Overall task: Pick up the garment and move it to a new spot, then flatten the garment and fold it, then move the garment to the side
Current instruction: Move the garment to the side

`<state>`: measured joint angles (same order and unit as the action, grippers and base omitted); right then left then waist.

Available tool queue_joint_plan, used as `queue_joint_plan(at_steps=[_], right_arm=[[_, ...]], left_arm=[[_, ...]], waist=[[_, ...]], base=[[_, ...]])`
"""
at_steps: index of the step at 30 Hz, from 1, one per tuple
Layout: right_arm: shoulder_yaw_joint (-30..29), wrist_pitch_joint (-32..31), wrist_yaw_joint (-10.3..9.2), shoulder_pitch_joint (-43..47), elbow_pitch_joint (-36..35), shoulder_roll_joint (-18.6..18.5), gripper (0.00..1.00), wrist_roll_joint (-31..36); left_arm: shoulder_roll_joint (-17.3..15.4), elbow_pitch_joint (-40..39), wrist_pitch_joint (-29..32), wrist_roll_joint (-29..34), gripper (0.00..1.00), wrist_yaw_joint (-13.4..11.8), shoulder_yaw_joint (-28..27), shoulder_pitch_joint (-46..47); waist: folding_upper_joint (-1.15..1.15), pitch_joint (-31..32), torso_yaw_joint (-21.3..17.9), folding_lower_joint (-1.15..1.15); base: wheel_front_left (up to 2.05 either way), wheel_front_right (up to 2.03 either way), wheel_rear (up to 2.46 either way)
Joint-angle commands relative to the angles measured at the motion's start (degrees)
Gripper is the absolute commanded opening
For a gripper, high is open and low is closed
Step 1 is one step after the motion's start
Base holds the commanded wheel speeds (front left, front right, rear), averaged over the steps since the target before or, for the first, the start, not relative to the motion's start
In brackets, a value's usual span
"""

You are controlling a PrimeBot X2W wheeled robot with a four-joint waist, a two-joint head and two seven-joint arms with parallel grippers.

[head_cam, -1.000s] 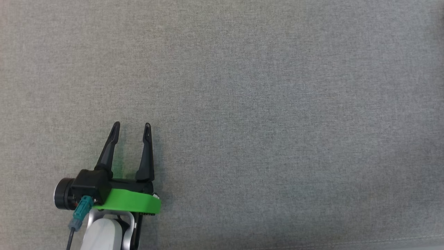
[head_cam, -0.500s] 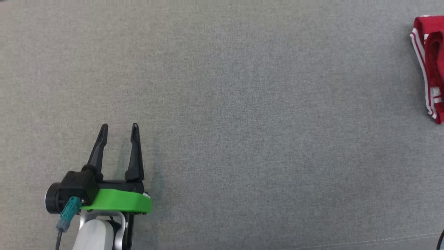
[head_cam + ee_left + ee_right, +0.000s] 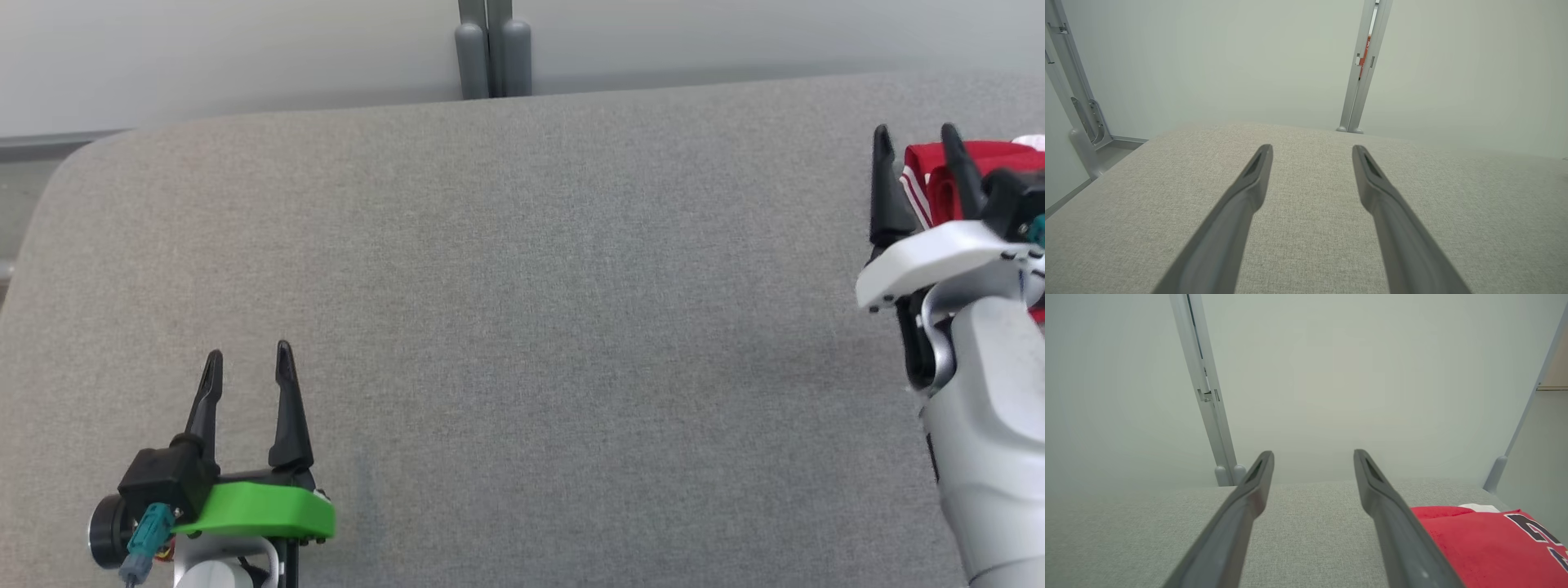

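While the left gripper (image 3: 249, 353) is hovering over the near left part of the grey cushion (image 3: 522, 286), its two dark fingers are standing spread apart with nothing between them. The right gripper (image 3: 914, 131) is hanging over the far right side, its jaws likewise released and empty. The red garment (image 3: 935, 163) with white stripes is lying folded on the cushion at the far right, partly hidden behind the right gripper. In the right wrist view it is showing dark lettering, just right of the right-hand finger. A grey post (image 3: 487, 49) is standing behind the cushion.
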<state>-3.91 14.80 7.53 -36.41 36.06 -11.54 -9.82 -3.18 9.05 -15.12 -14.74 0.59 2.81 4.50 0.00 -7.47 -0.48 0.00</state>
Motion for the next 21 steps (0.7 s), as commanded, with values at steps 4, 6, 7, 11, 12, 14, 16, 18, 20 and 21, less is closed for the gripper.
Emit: queue_joint_plan(at_steps=[4,6,7,11,12,14,16,18,20,21], right_arm=[[1.2,0.3,-0.09,8.1,-6.0,3.1,1.0,0.8],[1.9,0.3,-0.09,11.6,-9.0,5.2,1.0,1.6],[2.1,0.4,-0.09,13.6,-10.6,6.3,1.0,1.5],[3.1,0.4,-0.09,19.7,-15.9,8.2,1.0,0.8],[3.3,0.4,-0.09,21.4,-17.1,8.4,1.0,0.8],[4.0,0.4,-0.09,24.1,-19.4,8.6,1.0,-0.7],[4.6,0.4,-0.09,26.5,-21.3,8.6,1.0,-2.7],[4.8,0.4,-0.09,28.5,-23.2,8.6,1.0,-4.3],[5.1,0.4,-0.08,30.3,-24.3,8.6,1.0,-5.0],[5.3,0.4,-0.08,31.0,-24.6,8.6,1.0,-5.3]], left_arm=[[-0.1,0.6,0.0,-0.2,1.0,-0.9,-0.6,-2.2],[-0.1,1.0,0.0,0.4,1.0,-1.2,-0.7,-2.9],[-0.1,1.3,0.0,0.4,1.0,-1.2,-0.7,-3.3],[0.0,2.2,0.0,0.2,1.0,-1.4,-0.6,-4.4],[0.0,2.6,0.0,0.0,1.0,-1.4,-0.5,-4.7],[0.0,3.3,0.0,0.2,1.0,-1.3,-0.2,-4.9],[0.0,3.9,0.0,0.1,1.0,-1.1,0.1,-4.9],[0.0,4.7,0.0,-0.2,1.0,-0.8,0.4,-4.8],[0.0,5.1,0.0,-0.3,1.0,-0.6,0.5,-4.6],[0.0,5.3,0.0,-0.3,1.0,-0.6,0.6,-4.4]], waist=[[0.0,5.4,1.5,0.0],[0.0,6.0,1.7,0.0],[0.0,6.3,1.8,0.0],[0.0,7.3,2.4,0.0],[0.0,7.6,2.5,0.0],[0.0,7.8,2.9,0.0],[0.0,8.0,3.1,0.0],[0.0,8.2,3.2,0.0],[0.0,8.2,3.1,0.0],[0.0,8.2,3.0,0.0]], base=[[0.0,0.0,0.0],[0.0,0.0,0.0],[0.0,0.0,0.0],[0.0,0.0,0.0],[0.0,0.0,0.0],[0.0,0.0,0.0],[0.0,0.0,0.0],[0.0,0.0,0.0],[0.0,0.0,0.0],[0.0,0.0,0.0]])
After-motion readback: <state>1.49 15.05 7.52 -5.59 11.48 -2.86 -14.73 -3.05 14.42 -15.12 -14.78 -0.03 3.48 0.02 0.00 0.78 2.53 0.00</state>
